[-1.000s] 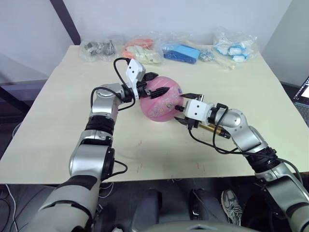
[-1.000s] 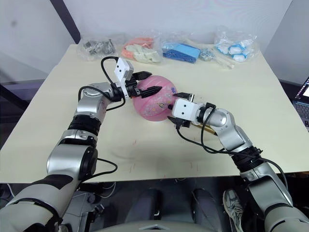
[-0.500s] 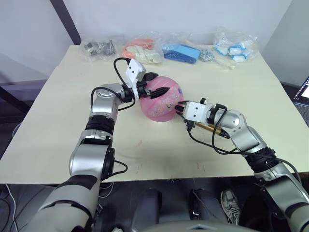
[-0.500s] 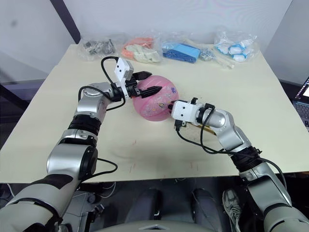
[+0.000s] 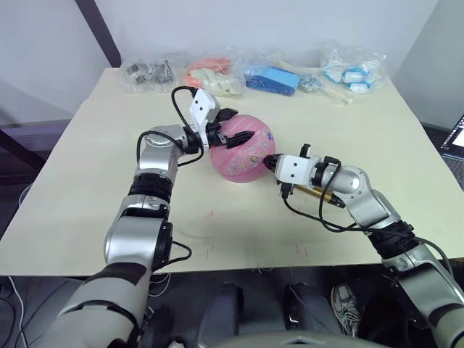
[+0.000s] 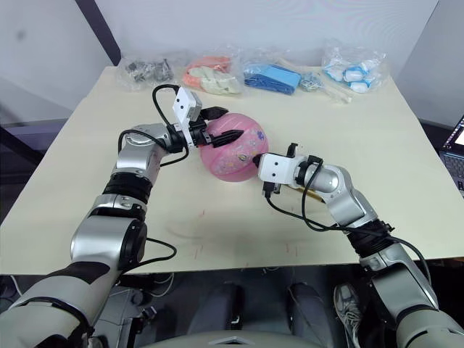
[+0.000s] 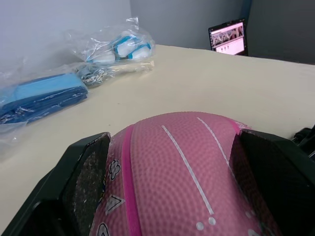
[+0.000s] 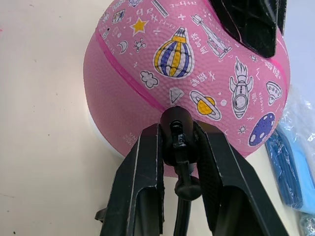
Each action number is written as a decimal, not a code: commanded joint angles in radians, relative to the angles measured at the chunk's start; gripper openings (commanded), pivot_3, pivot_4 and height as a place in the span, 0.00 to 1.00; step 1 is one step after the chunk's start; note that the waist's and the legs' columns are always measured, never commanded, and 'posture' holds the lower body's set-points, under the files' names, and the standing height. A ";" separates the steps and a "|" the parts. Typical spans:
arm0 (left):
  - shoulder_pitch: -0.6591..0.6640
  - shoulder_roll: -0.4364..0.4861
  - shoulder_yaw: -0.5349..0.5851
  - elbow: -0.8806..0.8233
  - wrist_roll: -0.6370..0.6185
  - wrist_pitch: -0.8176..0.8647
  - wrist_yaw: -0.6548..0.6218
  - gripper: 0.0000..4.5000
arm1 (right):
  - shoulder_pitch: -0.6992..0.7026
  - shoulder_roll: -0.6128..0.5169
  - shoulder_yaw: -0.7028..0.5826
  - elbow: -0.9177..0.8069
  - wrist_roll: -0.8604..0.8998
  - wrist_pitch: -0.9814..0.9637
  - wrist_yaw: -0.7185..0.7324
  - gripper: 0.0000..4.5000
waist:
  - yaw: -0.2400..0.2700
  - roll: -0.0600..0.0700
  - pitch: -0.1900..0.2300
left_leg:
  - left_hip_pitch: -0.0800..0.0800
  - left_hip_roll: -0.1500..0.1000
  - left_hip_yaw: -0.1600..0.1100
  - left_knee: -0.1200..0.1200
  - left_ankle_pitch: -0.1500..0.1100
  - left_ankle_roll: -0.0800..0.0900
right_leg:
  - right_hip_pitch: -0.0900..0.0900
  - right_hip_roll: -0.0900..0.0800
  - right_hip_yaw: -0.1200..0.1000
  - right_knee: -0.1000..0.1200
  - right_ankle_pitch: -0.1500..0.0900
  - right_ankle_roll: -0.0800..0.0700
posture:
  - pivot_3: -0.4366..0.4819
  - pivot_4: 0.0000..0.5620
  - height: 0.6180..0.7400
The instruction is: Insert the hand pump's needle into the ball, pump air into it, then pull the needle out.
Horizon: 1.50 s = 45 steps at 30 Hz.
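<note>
A cream table point(image 5: 87, 181) carries a row of plastic bags point(image 5: 268, 76) along its far edge and, near its middle, the pink ball point(image 5: 243, 156); the left gripper point(image 5: 228, 130) spans the ball's top, its two black fingers point(image 7: 86, 172) spread wide and pressed against opposite sides of the rubber. The right gripper point(image 8: 176, 147) sits at the ball's right side, closed on the black fitting of the needle point(image 8: 178, 132), whose tip meets the ball's surface; the hand pump point(image 5: 319, 194) lies on the table beside the right forearm, its gold barrel partly hidden.
</note>
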 commanded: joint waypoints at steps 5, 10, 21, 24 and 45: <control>0.101 -0.033 -0.072 0.083 0.114 -0.042 0.092 1.00 | 0.060 -0.027 -0.080 -0.075 0.047 -0.018 -0.021 0.09 | 0.006 0.002 -0.006 | 0.000 -0.001 -0.001 0.000 0.000 0.000 | 0.001 0.000 0.000 -0.001 0.000 0.000 | 0.48 0.27 1.00; 0.110 -0.037 -0.074 0.109 0.122 -0.054 0.103 1.00 | 0.105 -0.053 -0.128 -0.122 0.082 -0.017 -0.017 0.09 | 0.020 0.005 -0.009 | 0.000 -0.006 -0.004 0.000 0.000 0.000 | 0.003 0.000 0.004 -0.001 -0.001 0.001 | 0.48 0.27 1.00; 0.113 -0.035 -0.098 0.163 0.122 -0.091 0.121 1.00 | 0.189 -0.112 -0.203 -0.211 0.168 0.019 -0.012 0.09 | 0.026 0.006 -0.010 | 0.000 -0.025 -0.015 0.000 -0.001 0.003 | 0.009 0.000 0.022 -0.002 -0.008 0.012 | 0.48 0.27 1.00; 0.111 -0.034 -0.105 0.174 0.126 -0.100 0.131 1.00 | 0.201 -0.133 -0.203 -0.218 0.173 0.019 -0.011 0.09 | 0.026 0.007 -0.010 | 0.000 -0.028 -0.020 0.000 -0.002 0.004 | 0.013 0.000 0.022 -0.002 -0.009 0.014 | 0.48 0.27 1.00; 0.085 -0.044 -0.153 0.247 0.142 -0.065 0.218 1.00 | 0.268 -0.204 -0.214 -0.310 0.144 0.049 -0.050 0.09 | 0.030 0.011 -0.013 | 0.000 -0.035 -0.032 0.004 -0.003 0.007 | 0.021 -0.001 0.023 -0.003 -0.012 0.018 | 0.48 0.27 1.00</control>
